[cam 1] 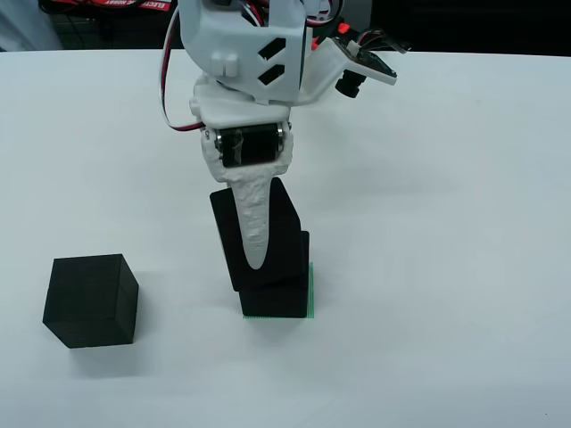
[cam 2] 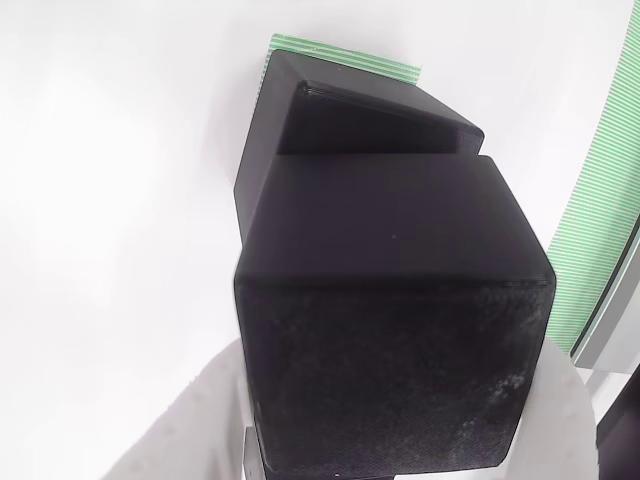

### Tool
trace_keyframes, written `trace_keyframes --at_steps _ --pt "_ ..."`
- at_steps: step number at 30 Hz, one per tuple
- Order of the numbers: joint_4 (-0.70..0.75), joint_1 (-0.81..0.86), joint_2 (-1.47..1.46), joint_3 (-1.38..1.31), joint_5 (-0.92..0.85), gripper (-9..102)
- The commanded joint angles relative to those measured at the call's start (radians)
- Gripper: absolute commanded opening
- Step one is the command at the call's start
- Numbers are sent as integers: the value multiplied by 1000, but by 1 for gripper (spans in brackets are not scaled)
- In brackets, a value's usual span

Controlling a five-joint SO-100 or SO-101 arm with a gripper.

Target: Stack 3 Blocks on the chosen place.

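Currently the gripper (cam 1: 259, 234) is clamped on a black block (cam 1: 285, 234), held tilted, with its lower edge touching or almost touching the block below; contact cannot be told for sure. Directly under the fingertips a second block (cam 1: 278, 299) is seen seated on the green square (cam 1: 311, 290), of which a thin strip is exposed on the right of the main view. In the wrist view the held block (cam 2: 390, 330) is seen in front of the lower block (cam 2: 370, 125), offset toward the camera and not squared to it; green patch edge (cam 2: 345, 58) is seen beyond. The coming move is judged to turn on levelling and centring the held block straight down onto the lower one. A third block (cam 1: 89, 299) is left loose on the table (cam 1: 446, 178), well apart, left of the gripper in the main view.
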Motion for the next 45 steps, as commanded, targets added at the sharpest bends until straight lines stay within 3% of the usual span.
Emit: trace_keyframes --at_steps 1,14,32,37,45 --pt "-11 -11 -2 -5 9 22" --pt "-11 -77 -9 46 8 29" --pt "-5 -34 -2 83 8 29" --pt "-5 -26 -2 81 8 41" --pt "-8 -18 3 63 3 41"
